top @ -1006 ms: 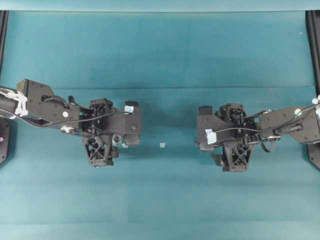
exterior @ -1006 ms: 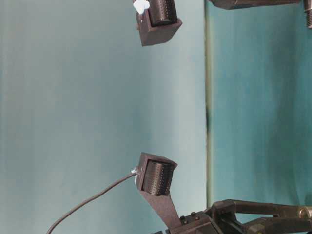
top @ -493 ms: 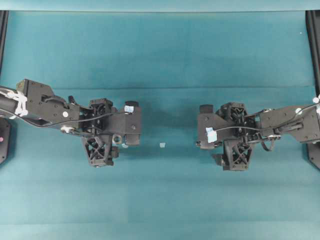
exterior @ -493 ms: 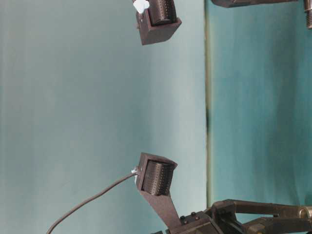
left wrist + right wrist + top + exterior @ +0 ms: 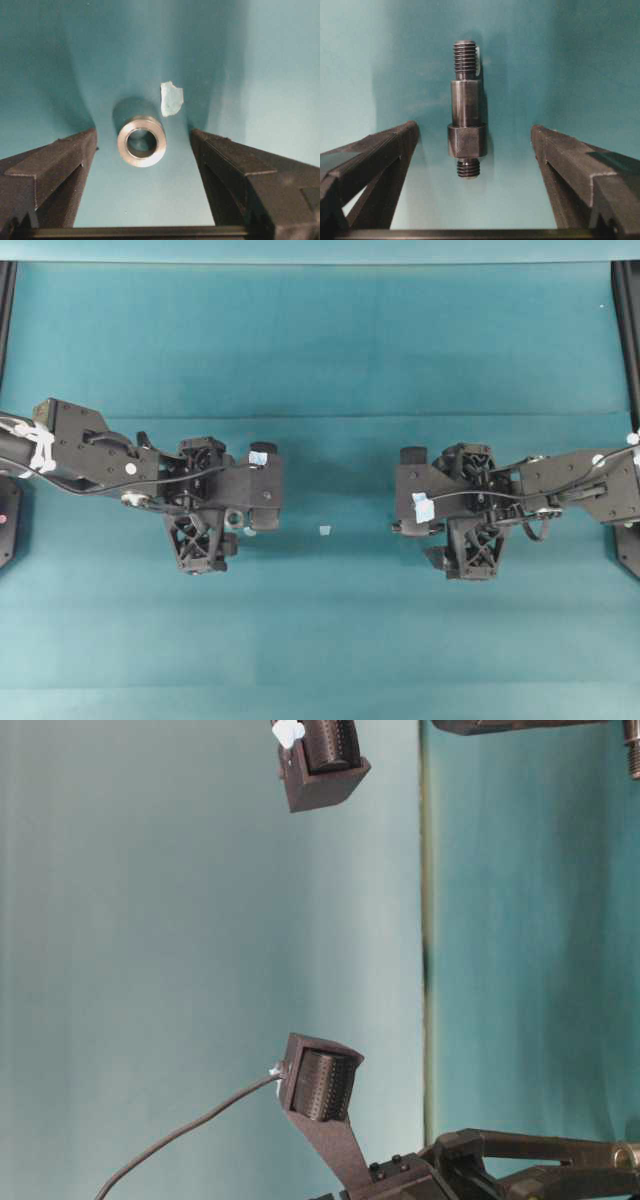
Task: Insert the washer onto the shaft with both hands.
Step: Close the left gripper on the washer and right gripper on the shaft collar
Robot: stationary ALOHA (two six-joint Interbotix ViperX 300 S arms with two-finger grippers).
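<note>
Since nothing's grabbed yet, both hands sit wide open. The left hand (image 5: 142, 150) straddles the small silvery metal ring washer (image 5: 142, 140); the right hand (image 5: 475, 145) brackets the dark stepped threaded metal shaft (image 5: 466, 125), probably lined up for pickup.

I find no text, label, brand, number or sign that I can read in any of my views. The pale tape patches on top of the left gripper (image 5: 238, 518) and the right gripper (image 5: 440, 530) carry no writing that I can make out from overhead. Between my left fingers the washer (image 5: 142, 140) shows bare metal with no stamp, and the pale scrap (image 5: 171, 98) just beyond it is blank. Between my right fingers the shaft (image 5: 466, 126) shows only thread and plain turned steps, no marking. The teal mat (image 5: 320, 340) is unprinted
</note>
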